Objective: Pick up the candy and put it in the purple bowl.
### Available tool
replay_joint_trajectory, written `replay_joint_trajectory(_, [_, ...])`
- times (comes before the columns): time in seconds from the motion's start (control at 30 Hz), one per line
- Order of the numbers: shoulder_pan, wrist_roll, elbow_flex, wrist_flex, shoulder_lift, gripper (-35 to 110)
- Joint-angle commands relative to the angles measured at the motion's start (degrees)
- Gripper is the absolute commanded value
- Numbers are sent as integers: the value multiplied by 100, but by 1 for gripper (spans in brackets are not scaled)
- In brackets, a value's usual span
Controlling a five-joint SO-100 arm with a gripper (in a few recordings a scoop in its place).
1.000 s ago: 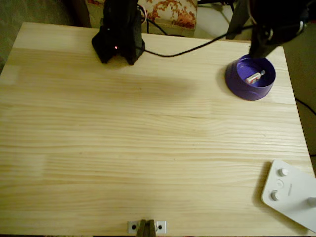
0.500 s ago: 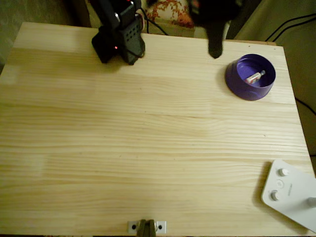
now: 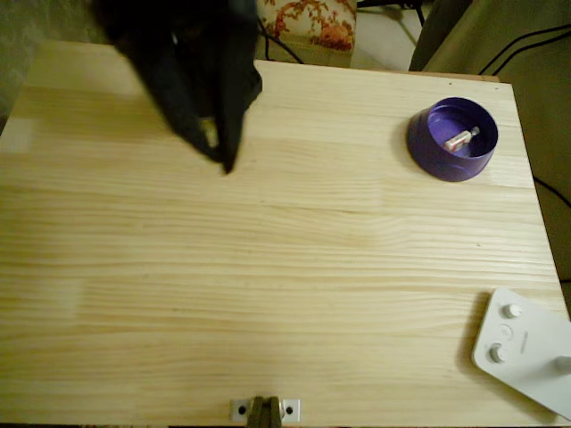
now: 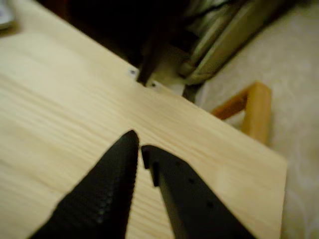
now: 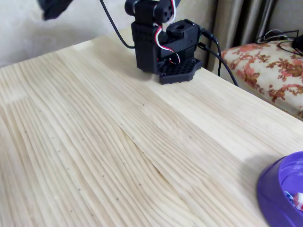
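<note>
The surface (image 3: pixel 285 267) is a pale pine board with long grain lines, bare over most of its width. Past its far edge in the overhead view stands a seat with a red-and-cream floral cushion (image 3: pixel 308 22), and dark cables (image 5: pixel 215 49) run off that edge beside the black arm base (image 5: pixel 163 45). A white device with round buttons (image 3: pixel 526 348) sits at the near right corner of the surface in the overhead view.

The purple bowl (image 3: pixel 452 140) stands near the far right corner, round and glossy, with straight sides and a paler inside. The candy (image 3: pixel 460 138) lies inside it, a tiny slim sweet in a white wrapper with reddish marks, resting tilted on the bowl's floor.

The claw (image 4: pixel 139 147) hangs over the far left part of the surface, well apart from the bowl. In the wrist view its two black fingers (image 4: pixel 107 194) meet almost at the tips, a narrow gap between them, with nothing held.
</note>
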Motion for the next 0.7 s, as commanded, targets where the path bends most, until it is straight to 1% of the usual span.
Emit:
replay_joint_trajectory(0.0, [580,378,1063,-527,879,0])
replay_joint_trajectory(0.33, [826,1819,3023,-396,3094,0])
replay_joint_trajectory(0.67, [976,1960,4351,-396,4245,0])
